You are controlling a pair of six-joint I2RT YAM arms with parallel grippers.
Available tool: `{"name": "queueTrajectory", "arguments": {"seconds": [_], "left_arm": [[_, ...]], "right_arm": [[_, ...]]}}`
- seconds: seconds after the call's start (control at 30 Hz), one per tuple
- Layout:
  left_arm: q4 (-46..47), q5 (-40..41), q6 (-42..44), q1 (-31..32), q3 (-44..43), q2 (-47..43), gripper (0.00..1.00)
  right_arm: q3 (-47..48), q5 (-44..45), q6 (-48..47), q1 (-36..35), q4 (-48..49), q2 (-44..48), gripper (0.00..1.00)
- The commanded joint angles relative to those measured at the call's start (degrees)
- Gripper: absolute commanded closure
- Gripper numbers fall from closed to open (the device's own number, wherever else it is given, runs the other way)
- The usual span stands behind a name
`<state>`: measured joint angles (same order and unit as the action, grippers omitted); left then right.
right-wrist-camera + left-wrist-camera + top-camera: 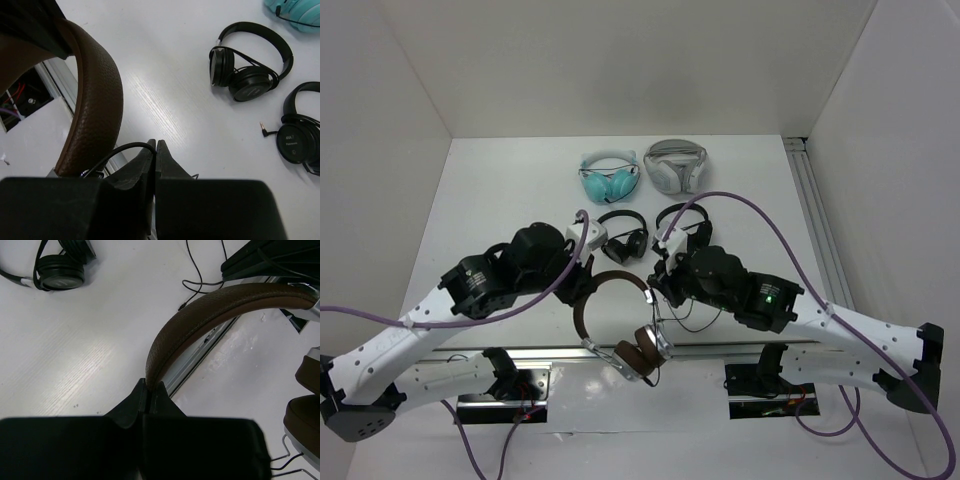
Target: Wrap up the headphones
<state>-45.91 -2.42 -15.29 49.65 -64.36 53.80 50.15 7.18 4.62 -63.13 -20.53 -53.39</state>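
The headphones, with a dark brown headband [603,284] and silver-and-brown ear cups [640,350], are held up over the table's near edge. My left gripper [582,292] is shut on the headband; the left wrist view shows the band [210,310] rising out of the closed tips [150,385], with an ear cup [305,410] at right. My right gripper [658,292] is shut on the thin black cable [125,148] at its tips [156,144], beside the headband [95,100]. More cable [695,320] lies loose under the right arm.
Two small black headphones [625,235] [682,222] lie just behind the grippers. Teal headphones [610,175] and white-grey headphones [675,165] sit farther back. An aluminium rail [720,355] runs along the near edge. White walls enclose the table.
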Motion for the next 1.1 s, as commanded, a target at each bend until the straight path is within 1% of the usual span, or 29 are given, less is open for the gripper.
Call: {"name": "queueTrajectory", "arguments": {"seconds": [0.0, 0.13, 0.33, 0.47, 0.73, 0.97, 1.07], "left_arm": [[4.1, -5.1, 0.0, 0.3, -1.6, 0.9, 1.00], [4.1, -6.5, 0.0, 0.3, 0.5, 2.7, 1.00], [4.1, -6.0, -0.5, 0.3, 1.6, 4.4, 1.00], [5.8, -8.9, -0.5, 0.3, 1.6, 3.9, 1.00], [5.8, -13.0, -0.5, 0.3, 0.3, 3.3, 1.00], [7.5, -13.6, -1.1, 0.3, 0.3, 1.0, 1.00], [7.5, -12.0, -1.8, 0.3, -0.9, -0.1, 1.00]], "right_arm": [[0.6, -0.7, -0.1, -0.3, 4.8, 1.9, 0.97], [1.1, -0.7, -0.7, -0.3, 4.8, 3.4, 0.96], [1.7, -0.1, -0.7, -0.3, 3.8, 4.4, 0.96], [-0.2, 0.5, -0.7, -0.3, 3.7, 3.3, 0.96], [-1.5, 1.7, 0.4, -0.3, 6.5, -1.7, 0.96], [-4.4, 0.6, 0.9, -0.3, 11.7, -1.7, 0.96], [-6.2, 0.0, 0.9, -0.3, 14.1, -1.2, 0.95]]}}
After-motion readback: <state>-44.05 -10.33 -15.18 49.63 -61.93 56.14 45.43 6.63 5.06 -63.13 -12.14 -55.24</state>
